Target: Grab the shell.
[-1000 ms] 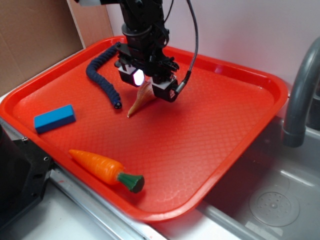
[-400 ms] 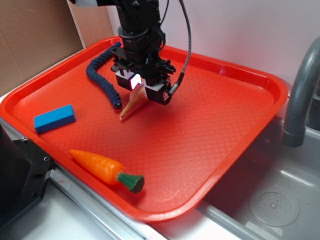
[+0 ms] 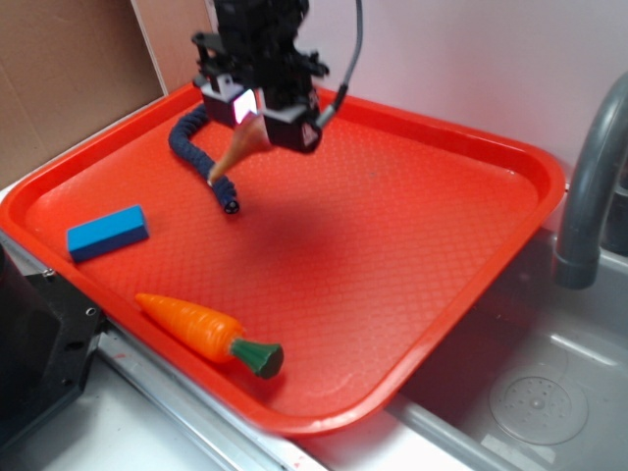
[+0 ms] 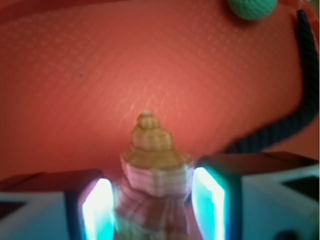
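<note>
The red tray looks like hard plastic, its floor stamped with a fine diamond grain and its rim smoother and faintly shiny. Above the tray, the shell is matt, ribbed and knobby. On the tray, the carrot is glossy plastic and the blue block dull. Beside the tray, the sink is smooth plastic.

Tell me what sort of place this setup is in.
Likely a kitchen-sink mock-up: a grey faucet rises over a plastic sink basin with a drain, and a red tray bridges the sink's edge, carrying toys such as the carrot.
</note>
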You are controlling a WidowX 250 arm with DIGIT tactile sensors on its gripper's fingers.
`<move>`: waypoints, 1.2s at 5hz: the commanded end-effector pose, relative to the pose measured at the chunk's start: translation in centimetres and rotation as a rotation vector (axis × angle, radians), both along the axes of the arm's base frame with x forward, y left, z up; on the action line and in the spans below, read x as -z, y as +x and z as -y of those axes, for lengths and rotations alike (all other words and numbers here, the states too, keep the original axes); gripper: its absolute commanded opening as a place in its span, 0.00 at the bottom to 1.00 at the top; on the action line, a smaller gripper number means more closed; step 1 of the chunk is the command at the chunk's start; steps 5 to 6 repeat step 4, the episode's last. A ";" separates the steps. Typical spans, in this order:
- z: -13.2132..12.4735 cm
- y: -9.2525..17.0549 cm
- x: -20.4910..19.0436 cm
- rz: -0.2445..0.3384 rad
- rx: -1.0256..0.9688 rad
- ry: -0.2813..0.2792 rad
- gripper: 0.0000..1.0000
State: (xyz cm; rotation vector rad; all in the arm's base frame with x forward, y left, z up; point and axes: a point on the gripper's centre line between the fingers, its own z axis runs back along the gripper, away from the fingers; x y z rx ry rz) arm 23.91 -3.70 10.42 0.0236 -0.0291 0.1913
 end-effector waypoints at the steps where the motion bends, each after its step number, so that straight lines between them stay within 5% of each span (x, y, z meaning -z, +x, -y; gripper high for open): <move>1: -0.4 -2.2 -6.4 0.038 0.087 -0.103 0.00; 3: -1.2 -5.0 -7.0 0.033 0.077 -0.094 0.00; 6: -1.0 -5.0 -6.6 0.048 0.092 -0.095 0.00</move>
